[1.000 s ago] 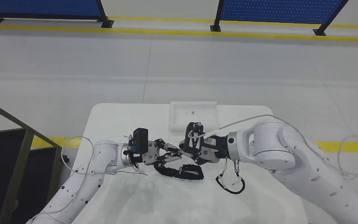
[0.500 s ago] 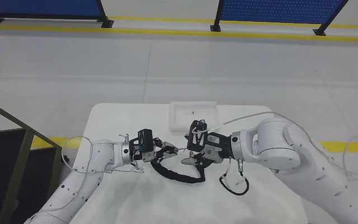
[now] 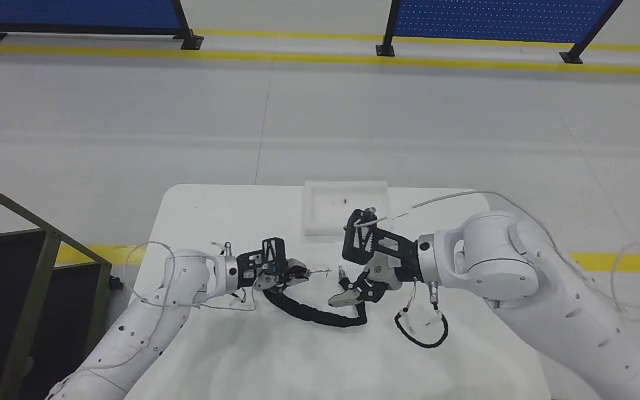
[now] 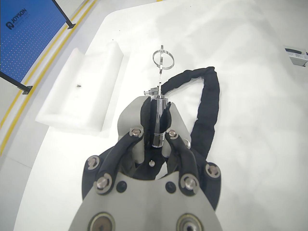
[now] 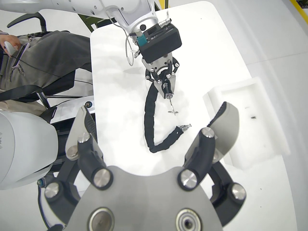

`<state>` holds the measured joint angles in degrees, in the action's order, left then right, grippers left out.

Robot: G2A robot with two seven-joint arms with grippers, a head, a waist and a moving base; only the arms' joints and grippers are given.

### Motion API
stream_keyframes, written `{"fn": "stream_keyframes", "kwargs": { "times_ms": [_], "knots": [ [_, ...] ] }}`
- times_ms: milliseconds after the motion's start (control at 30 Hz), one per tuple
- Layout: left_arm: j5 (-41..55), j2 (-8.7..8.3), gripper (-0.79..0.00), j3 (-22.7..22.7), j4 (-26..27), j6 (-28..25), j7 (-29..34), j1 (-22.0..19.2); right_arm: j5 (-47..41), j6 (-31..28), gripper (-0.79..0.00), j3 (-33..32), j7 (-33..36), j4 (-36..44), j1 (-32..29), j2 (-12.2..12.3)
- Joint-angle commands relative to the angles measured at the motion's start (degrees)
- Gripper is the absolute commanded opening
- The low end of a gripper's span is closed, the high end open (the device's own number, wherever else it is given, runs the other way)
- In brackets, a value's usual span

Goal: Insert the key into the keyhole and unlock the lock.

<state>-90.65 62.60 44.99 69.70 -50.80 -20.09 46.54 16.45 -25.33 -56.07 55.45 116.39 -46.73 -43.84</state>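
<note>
My left gripper (image 4: 156, 111) is shut on the chrome lock cylinder (image 4: 157, 121), held well above the table. The key (image 4: 160, 80) sticks out of the cylinder's end, its ring (image 4: 163, 60) hanging beyond it. The lock's black sleeved cable (image 4: 209, 111) runs from the cylinder and loops across the table (image 3: 200, 350). The cable's free end (image 5: 185, 127), a metal pin, lies loose on the table. My right gripper (image 5: 154, 109) is open and empty, a short way off the key and above the pin. From above, the left gripper (image 3: 285, 272), key (image 3: 315, 270) and right gripper (image 3: 345, 288) stand in a row.
A white foam tray (image 3: 345, 205) sits at the table's far edge, behind the grippers, with a small dark speck in it. A small box (image 4: 296, 55) lies off past the table's edge. Bare table stretches toward the near edge.
The two grippers have drawn apart. The right gripper opened and backed off the key. The cable, bunched before, now lies in an open loop with its pin end free.
</note>
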Motion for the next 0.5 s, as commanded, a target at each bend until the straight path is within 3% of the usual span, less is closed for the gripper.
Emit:
{"fn": "stream_keyframes", "kwargs": {
  "times_ms": [0,267,467],
  "knots": [
    [0.8,0.35,0.000,-0.3,-0.8,-0.3,0.4,-0.7,-0.5,-0.7,0.000,0.5,-1.3,-1.4,0.3,-0.3],
    [4.2,0.94,0.000,0.7,-1.2,-2.7,-3.0,-3.5,-0.1,-4.5,0.000,1.2,-4.9,-6.2,2.5,-1.3],
    [3.0,0.01,0.000,4.1,0.1,-7.2,-2.5,-10.1,1.3,-8.9,0.000,2.3,-7.3,-12.0,8.1,-2.7]
  ]
}}
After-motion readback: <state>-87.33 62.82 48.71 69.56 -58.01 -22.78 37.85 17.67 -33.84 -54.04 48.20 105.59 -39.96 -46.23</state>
